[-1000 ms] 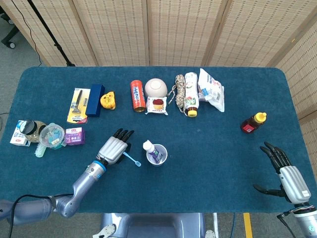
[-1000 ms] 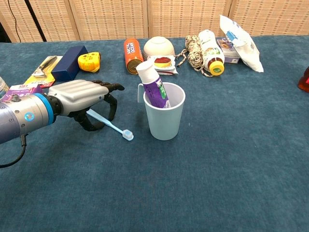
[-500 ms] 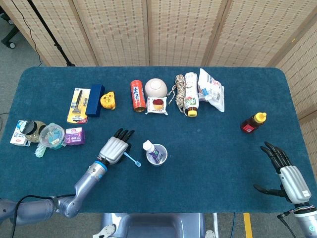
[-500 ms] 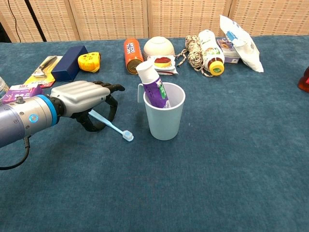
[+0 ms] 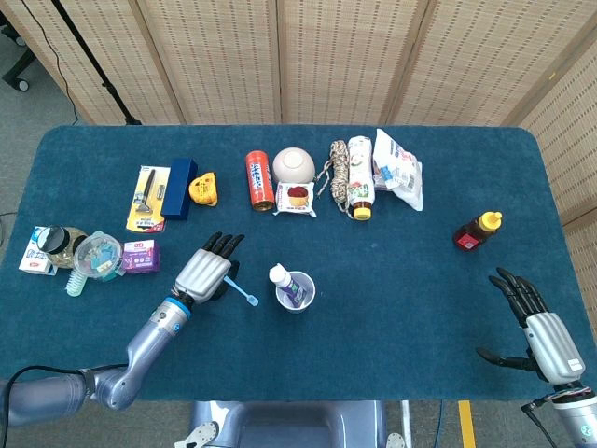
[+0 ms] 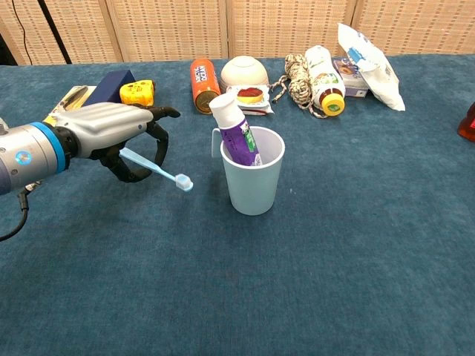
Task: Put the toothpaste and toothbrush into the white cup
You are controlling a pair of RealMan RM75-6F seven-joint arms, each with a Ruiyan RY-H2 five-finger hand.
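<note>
One white cup (image 6: pixel 253 182) on the worktop (image 6: pixel 334 259), one toothpaste (image 6: pixel 234 133) standing inside it. My left hand (image 6: pixel 111 133) grips the one toothbrush (image 6: pixel 154 167), raised left of the cup; handle end hidden by fingers. Right hand (image 5: pixel 546 334) spread, empty, partly cut off.

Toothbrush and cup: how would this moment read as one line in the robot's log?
left hand: holds toothbrush above table | toothpaste: in white cup | right hand: open, idle | remaining: toothbrush into cup
</note>
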